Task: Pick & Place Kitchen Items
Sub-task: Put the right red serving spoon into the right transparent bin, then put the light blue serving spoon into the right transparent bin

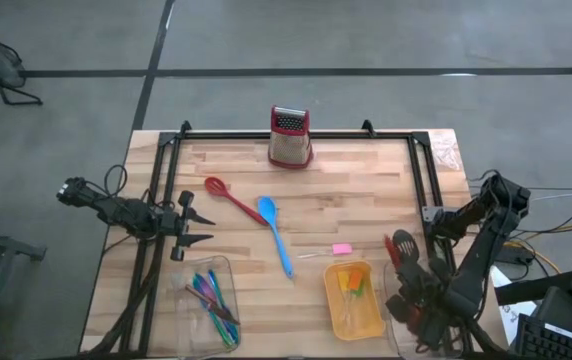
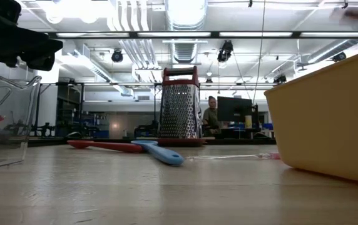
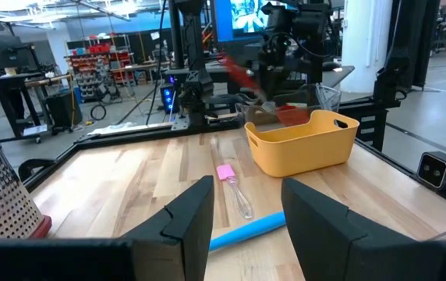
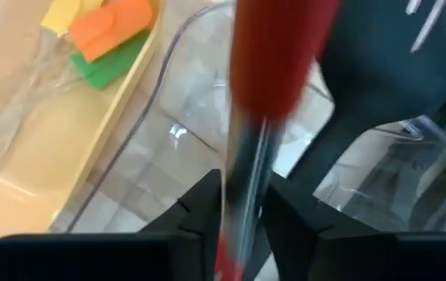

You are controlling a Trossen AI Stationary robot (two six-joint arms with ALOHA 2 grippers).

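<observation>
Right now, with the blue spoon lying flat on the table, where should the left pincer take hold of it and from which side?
Probably mid-handle, from straight above. The blue spoon lies flat with its straight handle running diagonally away from the red spoon, whose tip meets its bowl. The open left pincer should turn to close across the handle.

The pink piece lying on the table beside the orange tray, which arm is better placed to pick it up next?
Probably left. The left pincer is open and empty, facing the pink piece across the blue spoon. The right pincer is letting go of a red-handled utensil over the clear tray.
</observation>
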